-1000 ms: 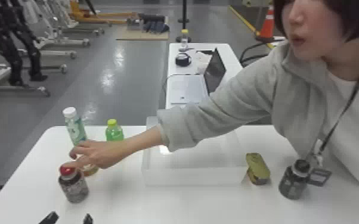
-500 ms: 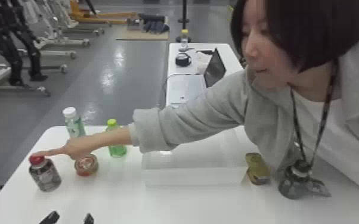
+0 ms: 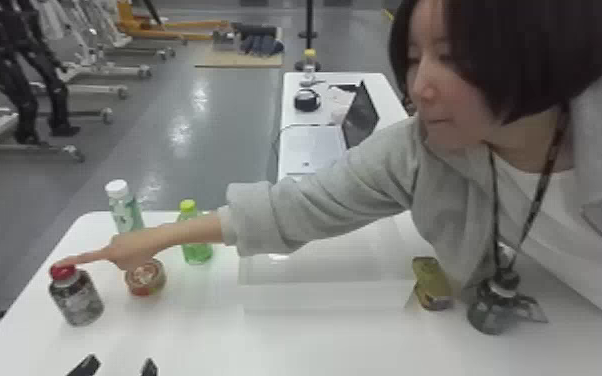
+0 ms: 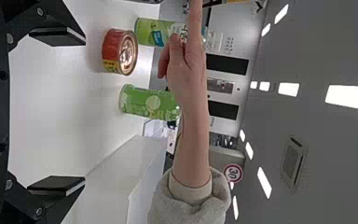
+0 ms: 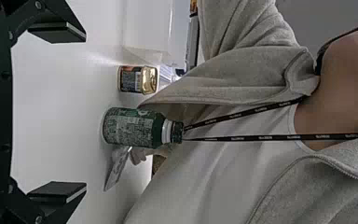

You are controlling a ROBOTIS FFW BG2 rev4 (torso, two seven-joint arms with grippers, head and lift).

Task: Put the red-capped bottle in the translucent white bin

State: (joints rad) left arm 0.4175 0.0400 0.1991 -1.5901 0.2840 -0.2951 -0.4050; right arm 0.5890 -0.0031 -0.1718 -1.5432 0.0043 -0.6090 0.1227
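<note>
**Red-capped bottle ungrasped; person's hand at the cap**

The red-capped bottle (image 3: 77,300) stands upright on the table (image 3: 205,345) at the lower left of the head view. A person's hand (image 3: 135,247) reaches over from the right, one fingertip at the cap. Your left gripper (image 3: 121,361) is at the bottom edge, near the bottle, its fingers spread and holding nothing. The round can (image 3: 145,276) sits just beside the bottle.

Findings on risk: if you close in while the hand is there, you could pinch it or tip the bottle. A wide approach could knock the can. Lifting towards the centre could strike the sleeve (image 3: 275,220). Judgement: hold until the arm withdraws, then grasp the bottle's body.

Containers: the translucent white bin (image 3: 325,297) lies at lower centre; the sleeve covers part of it, so you cannot confirm its full contents. The bottle's own contents cannot be told either. The green bottle (image 3: 196,247) stands left of the bin, the gold tin (image 3: 431,282) to its right.

Your right gripper (image 5: 86,111) is idle in its wrist view, fingers apart and unloaded.
</note>
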